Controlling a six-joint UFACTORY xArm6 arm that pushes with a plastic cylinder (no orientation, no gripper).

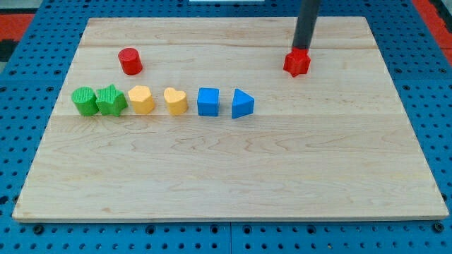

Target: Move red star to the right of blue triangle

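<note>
The red star (pixel 296 63) lies near the view's top right of the wooden board (pixel 226 169). My tip (pixel 301 49) stands right at the star's top edge, touching or almost touching it. The blue triangle (pixel 242 104) lies at the right end of a row of blocks, below and to the left of the star.
The row runs leftward from the triangle: a blue cube (pixel 208 101), a yellow heart (pixel 176 101), a yellow block (pixel 141 99), a green star (pixel 111 100) and a green block (pixel 84 101). A red cylinder (pixel 130 61) stands above the row's left part.
</note>
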